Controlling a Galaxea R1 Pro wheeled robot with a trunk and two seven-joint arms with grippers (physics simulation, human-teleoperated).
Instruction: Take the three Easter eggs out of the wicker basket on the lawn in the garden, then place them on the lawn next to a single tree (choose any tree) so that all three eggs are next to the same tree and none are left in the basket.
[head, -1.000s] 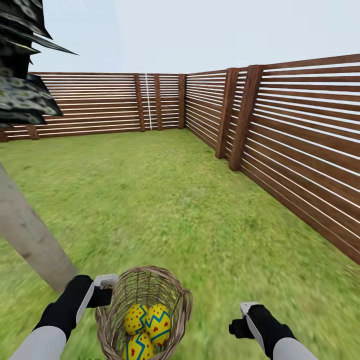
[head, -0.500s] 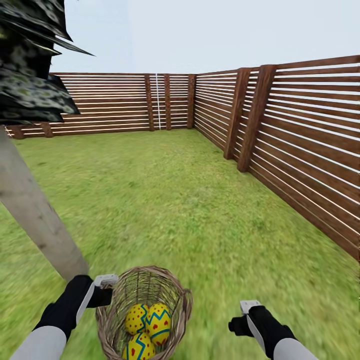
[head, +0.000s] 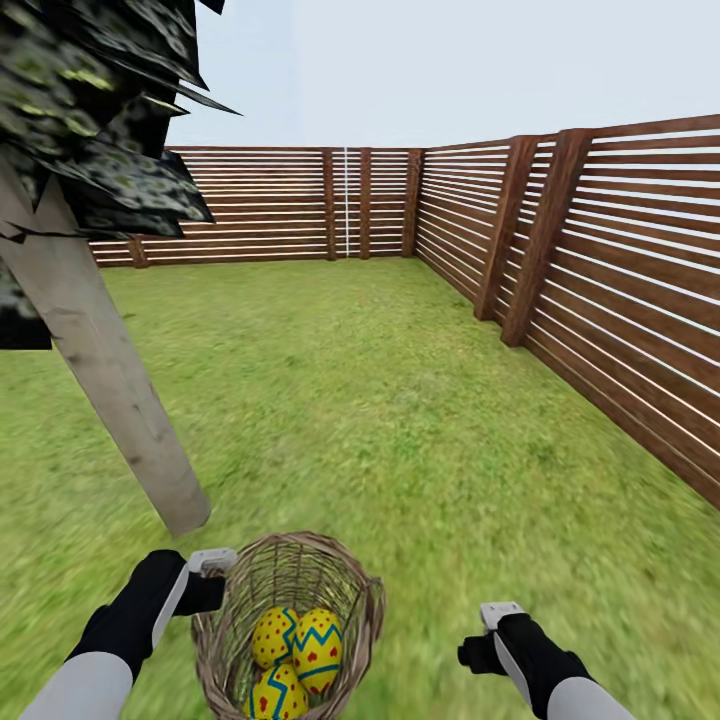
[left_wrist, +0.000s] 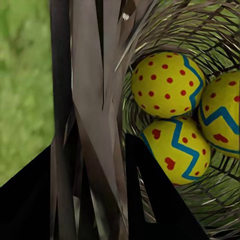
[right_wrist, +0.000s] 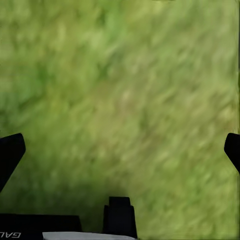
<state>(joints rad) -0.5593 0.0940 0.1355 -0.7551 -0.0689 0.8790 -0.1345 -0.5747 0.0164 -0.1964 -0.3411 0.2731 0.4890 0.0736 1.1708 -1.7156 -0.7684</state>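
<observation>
1. Trunk of the tree (head: 110, 380) is leaning up at about ten o'clock in the head view, pale and thick, its base meeting the lawn (head: 400, 420) just beyond the basket; dark blotched leaves are hanging over it at eleven o'clock.
2. The left gripper (head: 212, 572) is sitting at seven o'clock, its fingers closing narrowly on the rim of the wicker basket (head: 350, 590), so the basket is being held by the left arm near the tree.
3. All three Easter eggs (head: 295, 655) are lying inside the basket at six o'clock, touching one another; the left wrist view is showing them (left_wrist: 175, 120) beside the rim.
4. The right gripper (head: 490, 630) is hovering at five o'clock over bare grass, fingers (right_wrist: 10, 152) spread wide and holding nothing.
5. The fence (head: 600, 290) is running from ten to four o'clock.
6. Progress, judging from this: nothing is placed yet; every egg is waiting to be lifted out and set beside the trunk.
</observation>
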